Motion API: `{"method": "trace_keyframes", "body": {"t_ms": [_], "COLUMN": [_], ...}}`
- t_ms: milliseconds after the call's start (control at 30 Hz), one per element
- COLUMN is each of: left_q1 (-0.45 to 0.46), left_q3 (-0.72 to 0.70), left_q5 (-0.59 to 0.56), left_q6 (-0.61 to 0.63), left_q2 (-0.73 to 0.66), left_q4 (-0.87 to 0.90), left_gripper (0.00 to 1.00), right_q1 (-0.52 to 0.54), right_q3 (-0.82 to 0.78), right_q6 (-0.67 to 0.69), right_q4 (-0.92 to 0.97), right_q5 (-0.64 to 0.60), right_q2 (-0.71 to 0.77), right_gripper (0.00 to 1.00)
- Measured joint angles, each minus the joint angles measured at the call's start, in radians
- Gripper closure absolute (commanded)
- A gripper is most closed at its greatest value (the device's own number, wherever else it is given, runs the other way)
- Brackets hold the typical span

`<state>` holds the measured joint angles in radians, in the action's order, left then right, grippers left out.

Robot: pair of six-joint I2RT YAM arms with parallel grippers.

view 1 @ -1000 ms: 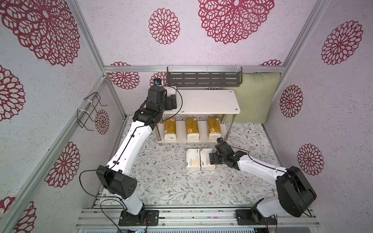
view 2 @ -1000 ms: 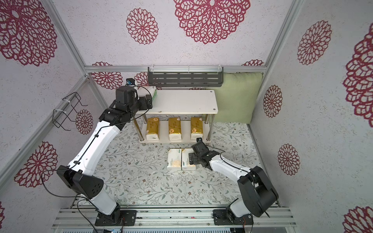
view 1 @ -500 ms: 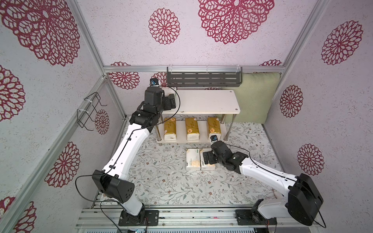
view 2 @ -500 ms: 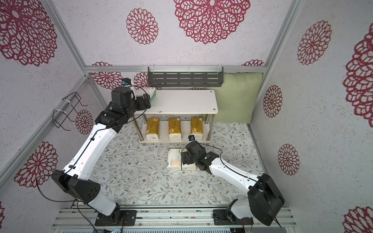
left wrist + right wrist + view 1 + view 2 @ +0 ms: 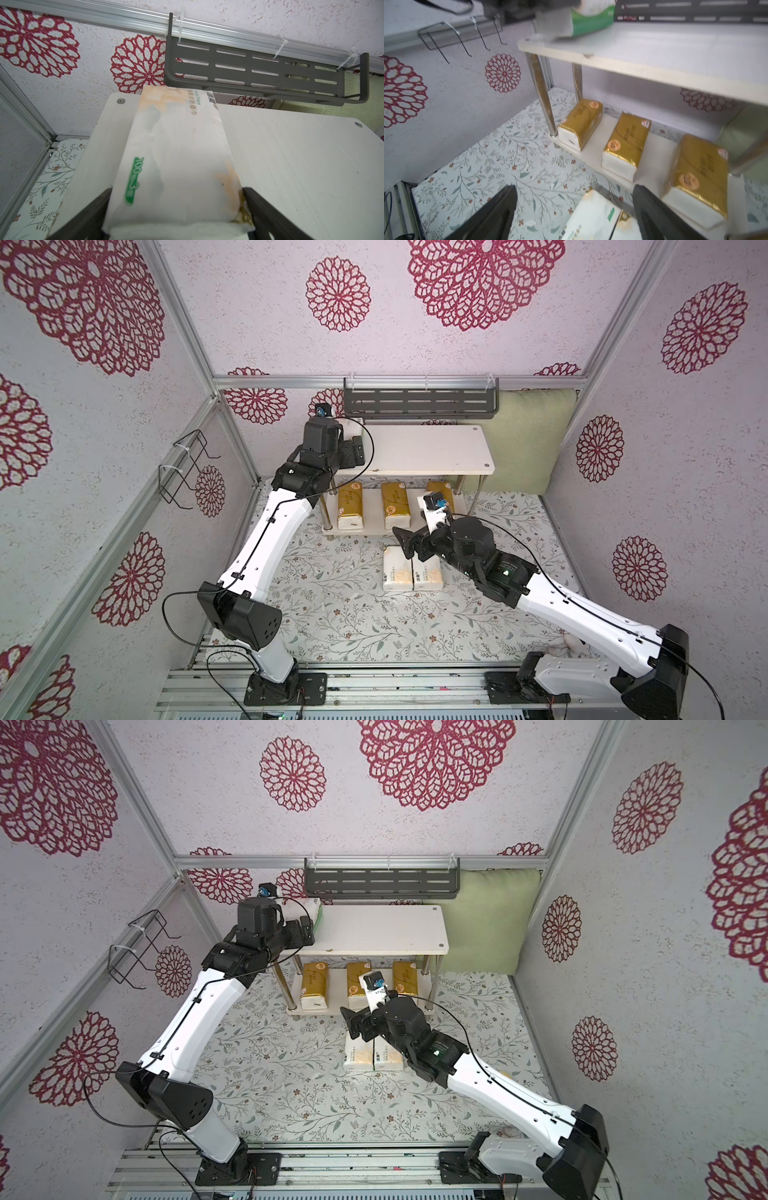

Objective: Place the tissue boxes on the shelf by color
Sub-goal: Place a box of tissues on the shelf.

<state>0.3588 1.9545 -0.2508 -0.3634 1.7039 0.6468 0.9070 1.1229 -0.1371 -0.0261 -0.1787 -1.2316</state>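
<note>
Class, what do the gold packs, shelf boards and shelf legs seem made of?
Gold packs: glossy film, probably plastic; it glints and creases.
Boards: matte white, likely laminated wood; faint grain lines.
Legs: polished metal tube; mirror-like reflections.

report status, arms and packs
left gripper, jaws wide open around white pack over top board. right gripper, jaws open above two floor packs. three gold packs on lower board. nothing in the way.
</note>
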Motion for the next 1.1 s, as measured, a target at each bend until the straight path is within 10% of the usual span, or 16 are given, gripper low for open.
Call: {"method": "trace_keyframes", "body": {"t_ms": [433,1100], "left_q1": [-0.017,-0.034], "left_q3": [0.034,0.039], "left_q5": [0.049,0.106], "left_q6": [-0.031,-0.051], "left_q2": [0.000,0.000], "left_q4": [0.048,0.075], "left_gripper": [0.03,0.03], "right_q1": [-0.005,-0.099], "right_q3": [0.196,0.383], "right_q6": [0.294,0.294], "right_q4": [-0.188,-0.328], "right_q5": [0.025,0.187], "right_q2": [-0.293,-0.458], "right_gripper": [0.14,0.36]}}
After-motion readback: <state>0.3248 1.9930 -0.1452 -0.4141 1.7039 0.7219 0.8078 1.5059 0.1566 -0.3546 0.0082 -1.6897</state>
